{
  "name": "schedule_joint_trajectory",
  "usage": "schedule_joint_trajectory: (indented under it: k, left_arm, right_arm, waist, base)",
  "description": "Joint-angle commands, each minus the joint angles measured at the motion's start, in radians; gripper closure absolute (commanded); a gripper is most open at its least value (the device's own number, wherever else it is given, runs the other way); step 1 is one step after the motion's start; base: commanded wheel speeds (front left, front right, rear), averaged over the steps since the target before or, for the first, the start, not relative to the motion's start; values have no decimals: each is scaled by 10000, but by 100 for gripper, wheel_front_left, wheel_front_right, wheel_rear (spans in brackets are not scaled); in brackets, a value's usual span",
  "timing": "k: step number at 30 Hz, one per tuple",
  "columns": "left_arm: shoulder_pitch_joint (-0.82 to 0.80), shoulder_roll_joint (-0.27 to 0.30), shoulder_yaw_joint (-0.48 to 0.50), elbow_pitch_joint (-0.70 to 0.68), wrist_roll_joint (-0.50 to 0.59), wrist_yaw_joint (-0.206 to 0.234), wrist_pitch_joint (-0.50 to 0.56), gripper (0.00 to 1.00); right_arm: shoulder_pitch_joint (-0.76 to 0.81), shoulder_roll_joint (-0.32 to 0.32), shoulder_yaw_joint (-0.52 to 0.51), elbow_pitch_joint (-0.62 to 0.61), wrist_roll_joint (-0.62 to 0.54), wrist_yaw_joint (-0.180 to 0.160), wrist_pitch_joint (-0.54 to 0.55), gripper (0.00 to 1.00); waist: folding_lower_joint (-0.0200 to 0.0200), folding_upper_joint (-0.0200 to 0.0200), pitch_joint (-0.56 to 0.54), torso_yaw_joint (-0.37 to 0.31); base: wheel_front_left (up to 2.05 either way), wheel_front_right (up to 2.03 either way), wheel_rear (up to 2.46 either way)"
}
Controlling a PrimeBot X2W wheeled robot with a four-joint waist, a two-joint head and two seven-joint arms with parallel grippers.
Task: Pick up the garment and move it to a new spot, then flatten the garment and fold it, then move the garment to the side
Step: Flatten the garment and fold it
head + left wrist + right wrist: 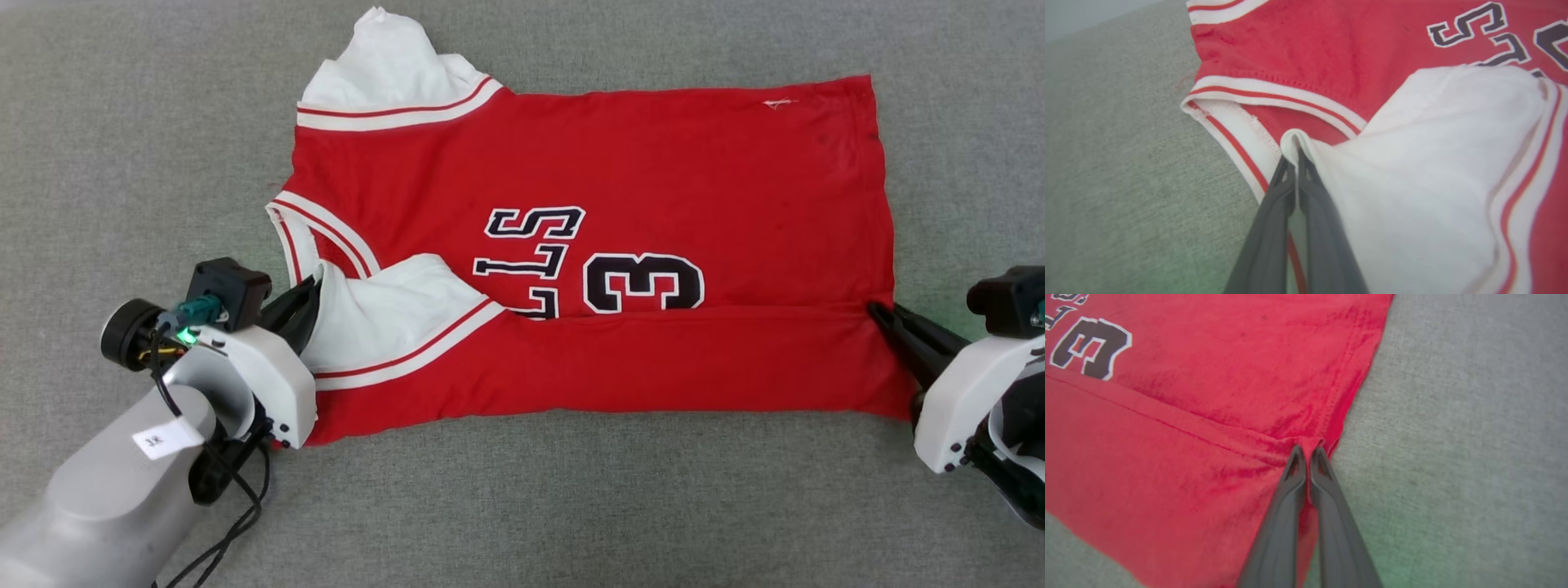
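The garment (653,163), a red jersey with white sleeves and black lettering, lies sideways on the grey surface, collar to the left. Its near long edge is folded over the front, covering part of the number. My left gripper (314,286) is shut on the white near sleeve (1433,163) beside the striped collar (1241,143); the left gripper (1295,153) pinches a fold of white cloth. My right gripper (878,312) is shut on the red hem at the fold line, and the right gripper (1306,451) holds that hem edge (1331,416).
Grey fabric surface (571,506) spreads all around the jersey, with open room in front, behind and to both sides. The far white sleeve (392,57) sticks out past the jersey's top left.
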Motion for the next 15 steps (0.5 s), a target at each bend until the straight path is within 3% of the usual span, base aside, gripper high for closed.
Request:
schedule_joint_trajectory:
  k: [1,7,8,9,10,15]
  left_arm:
    - [11,-166,-215,456,-43,-151,72,100]
    - [5,-603,-322,1548,-220,-597,28,100]
    - [-52,-604,-312,1610,-208,-614,3,63]
    - [-104,-574,-305,1692,-232,-667,18,0]
    - [-188,-566,-283,1727,-277,-725,12,0]
    - [-771,-302,-257,1444,-145,-910,39,0]
  right_arm:
    - [-99,8,228,223,8,-7,-49,100]
    - [-310,-61,663,450,215,-6,-353,100]
    - [-326,-68,685,456,258,-6,-409,91]
    - [-326,-82,693,452,301,-6,-459,56]
    - [-306,-109,713,428,311,-6,-495,0]
    - [-78,-257,642,225,348,-6,-667,0]
  waist:
    - [-2,0,73,-13]
    - [-2,0,-210,65]
    - [-2,0,-315,86]
    - [-2,0,-417,108]
    - [-2,0,-537,141]
    - [-2,0,-1156,314]
  base:
    - [0,0,0]
    - [0,0,0]
    - [0,0,0]
    - [0,0,0]
    - [0,0,0]
    - [0,0,0]
